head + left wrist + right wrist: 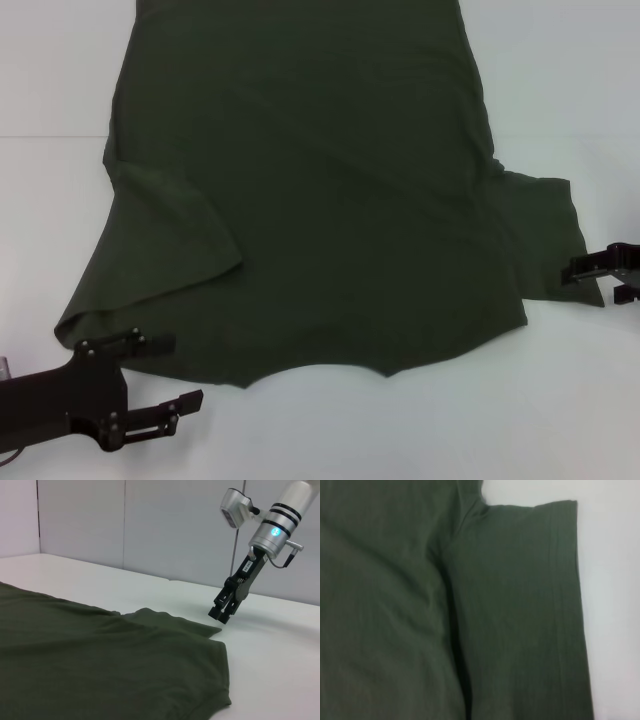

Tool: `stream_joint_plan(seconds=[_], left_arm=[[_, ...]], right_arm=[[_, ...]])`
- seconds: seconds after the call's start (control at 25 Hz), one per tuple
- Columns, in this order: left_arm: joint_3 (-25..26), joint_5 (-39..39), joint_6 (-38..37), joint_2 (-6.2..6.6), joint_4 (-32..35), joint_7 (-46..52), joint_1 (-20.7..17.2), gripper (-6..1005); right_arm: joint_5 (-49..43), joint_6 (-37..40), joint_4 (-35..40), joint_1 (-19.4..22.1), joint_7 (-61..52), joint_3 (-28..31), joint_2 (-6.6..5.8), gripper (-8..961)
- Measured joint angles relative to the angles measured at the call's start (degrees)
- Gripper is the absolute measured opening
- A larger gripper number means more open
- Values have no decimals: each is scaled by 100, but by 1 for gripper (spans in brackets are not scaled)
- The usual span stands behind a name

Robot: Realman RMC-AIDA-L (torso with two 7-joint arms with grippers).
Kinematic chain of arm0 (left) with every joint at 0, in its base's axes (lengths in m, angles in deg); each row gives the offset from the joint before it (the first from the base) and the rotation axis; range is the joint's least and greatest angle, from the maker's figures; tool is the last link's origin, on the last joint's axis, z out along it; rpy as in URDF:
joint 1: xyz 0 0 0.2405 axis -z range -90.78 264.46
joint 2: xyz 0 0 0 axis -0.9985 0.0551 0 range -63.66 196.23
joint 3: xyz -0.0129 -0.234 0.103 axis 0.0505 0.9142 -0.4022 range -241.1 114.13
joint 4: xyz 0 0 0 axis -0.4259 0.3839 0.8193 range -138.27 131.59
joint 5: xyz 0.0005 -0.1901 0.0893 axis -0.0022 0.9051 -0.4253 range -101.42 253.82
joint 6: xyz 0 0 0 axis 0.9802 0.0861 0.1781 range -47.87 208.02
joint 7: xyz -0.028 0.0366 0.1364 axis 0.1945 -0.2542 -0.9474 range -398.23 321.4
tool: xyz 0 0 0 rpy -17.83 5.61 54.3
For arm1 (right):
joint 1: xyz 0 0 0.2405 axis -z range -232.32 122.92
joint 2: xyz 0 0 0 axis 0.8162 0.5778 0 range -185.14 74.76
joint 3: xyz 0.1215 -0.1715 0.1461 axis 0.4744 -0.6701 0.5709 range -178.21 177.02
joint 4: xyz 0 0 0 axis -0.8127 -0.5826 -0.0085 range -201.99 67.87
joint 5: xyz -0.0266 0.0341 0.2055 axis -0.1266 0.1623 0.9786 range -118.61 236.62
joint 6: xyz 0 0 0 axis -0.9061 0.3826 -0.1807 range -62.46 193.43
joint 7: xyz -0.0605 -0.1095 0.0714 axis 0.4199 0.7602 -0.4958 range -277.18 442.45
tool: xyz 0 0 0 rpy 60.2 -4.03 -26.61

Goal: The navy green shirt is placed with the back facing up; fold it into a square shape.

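The navy green shirt (330, 200) lies spread flat on the white table (560, 90), with its collar notch at the near edge and its body running away from me. Its left sleeve (150, 250) is partly folded over the body, while its right sleeve (545, 235) lies flat. My left gripper (178, 374) is open at the near left, just off the sleeve's near corner and holding nothing. At the outer hem of the right sleeve, my right gripper (600, 280) is open and empty. The left wrist view shows the right gripper (222, 614) just above the table beside the sleeve tip. The right wrist view shows that sleeve (530, 605) from above.
Bare white table (280, 645) surrounds the shirt on the left, the right and along the near edge. Grey wall panels (150, 525) stand behind the table in the left wrist view.
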Motion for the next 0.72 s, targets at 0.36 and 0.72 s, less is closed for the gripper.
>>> stream_joint_plan(seconds=[0.36,0.72], left_arm=[[1,11,3,-8,0,0,4,778],[1,18,13,-17,0,0,4,777]], right_arm=[[1,-41,0,3,1,-28,20,915],[1,-82,0,-29,2,-131,67,915]])
